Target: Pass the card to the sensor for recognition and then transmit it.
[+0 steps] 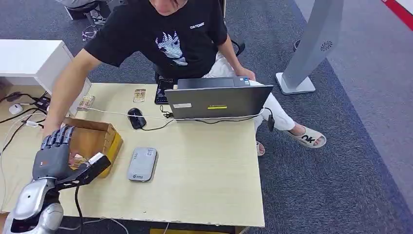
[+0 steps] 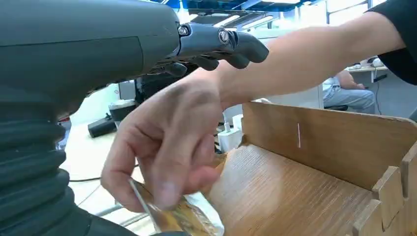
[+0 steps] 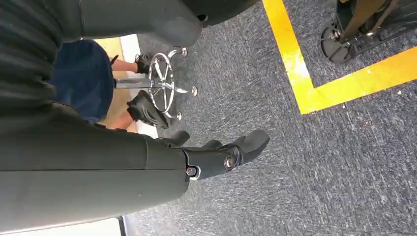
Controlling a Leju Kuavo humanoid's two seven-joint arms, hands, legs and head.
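The card point(image 2: 169, 216) looks thin, stiff and slick; pinch its edge. The left hand point(image 1: 53, 153) hovers empty, fingers spread.

Left arm enters head view at 7 o'clock, silver forearm raised; left hand point(image 1: 53, 155) flat, fingers point(image 1: 58, 137) straight toward 12, thumb out toward 3, holding nothing. Right hand point(image 3: 216, 155) hangs low, fingers loosely extended, holding nothing.
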